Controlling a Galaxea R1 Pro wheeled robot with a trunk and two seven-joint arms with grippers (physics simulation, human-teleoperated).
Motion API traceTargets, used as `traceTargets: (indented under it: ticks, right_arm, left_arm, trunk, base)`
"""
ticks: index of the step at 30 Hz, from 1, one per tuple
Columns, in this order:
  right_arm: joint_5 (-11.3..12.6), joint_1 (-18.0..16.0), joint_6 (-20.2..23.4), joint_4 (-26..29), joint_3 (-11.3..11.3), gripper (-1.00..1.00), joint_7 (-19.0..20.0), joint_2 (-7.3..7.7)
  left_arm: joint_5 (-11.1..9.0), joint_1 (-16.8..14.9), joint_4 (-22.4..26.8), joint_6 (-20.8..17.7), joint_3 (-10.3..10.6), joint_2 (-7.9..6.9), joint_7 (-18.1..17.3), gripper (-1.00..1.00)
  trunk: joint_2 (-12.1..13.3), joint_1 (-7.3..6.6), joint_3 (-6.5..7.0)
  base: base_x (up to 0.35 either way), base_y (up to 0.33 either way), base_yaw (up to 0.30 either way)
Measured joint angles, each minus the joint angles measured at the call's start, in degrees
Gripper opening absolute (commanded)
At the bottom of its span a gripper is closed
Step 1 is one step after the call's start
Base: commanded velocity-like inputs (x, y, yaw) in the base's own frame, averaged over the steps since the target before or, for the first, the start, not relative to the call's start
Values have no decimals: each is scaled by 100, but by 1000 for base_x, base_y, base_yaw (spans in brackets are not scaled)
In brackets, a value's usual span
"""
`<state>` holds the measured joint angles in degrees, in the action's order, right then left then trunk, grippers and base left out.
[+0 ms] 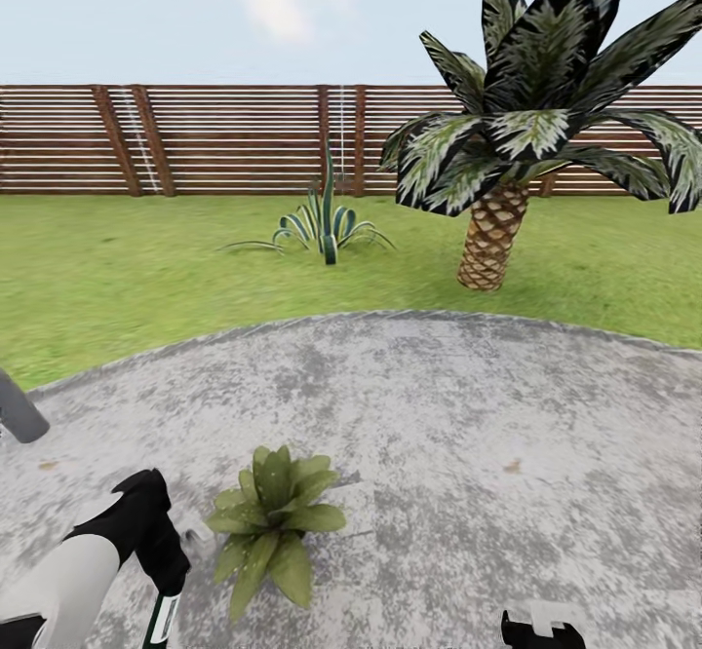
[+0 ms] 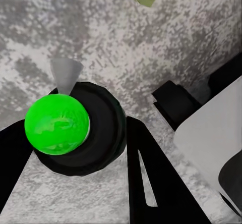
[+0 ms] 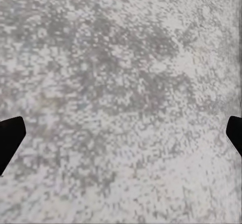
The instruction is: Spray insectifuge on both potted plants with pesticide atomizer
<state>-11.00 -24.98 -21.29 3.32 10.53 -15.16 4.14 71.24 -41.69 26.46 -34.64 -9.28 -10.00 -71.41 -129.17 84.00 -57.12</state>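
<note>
**Atomizer in my left gripper, label unreadable**

My left gripper [image 2: 80, 148] is clamped around the pesticide atomizer [image 2: 75, 128], right beside the potted plant [image 1: 273, 522] on the patio [image 1: 468, 415]. Its white label's too blurry to read. My right gripper [image 3: 121, 133] is spread wide, fingertips mostly cut off.

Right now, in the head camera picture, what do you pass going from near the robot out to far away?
Potted plant → grey patio → green lawn → spiky clump → brown fence → sky.
</note>
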Motion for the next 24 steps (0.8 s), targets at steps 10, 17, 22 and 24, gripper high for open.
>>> traceTargets:
  ticks: [10,17,22,24]
  right_arm:
    - [0,-2,0,-10,0,100,0,-9]
    - [0,0,1,-3,1,100,2,-9]
    - [0,0,2,-3,1,100,3,-4]
    - [-1,1,2,-15,1,100,13,4]
  left_arm:
    - [0,3,2,0,-205,-16,18,-100]
    - [9,5,-16,-6,-197,-29,530,-100]
    - [31,-1,-24,-14,-185,-30,413,-100]
    - [64,-17,-23,3,-136,-49,115,-100]
  trunk:
    - [0,0,-24]
    - [0,-4,-42]
    - [0,-1,-51]
    - [0,-1,-52]
  base:
    - [-81,-267,247]
    - [201,-145,259]
    - [74,-6,142]
    - [8,-1,18]
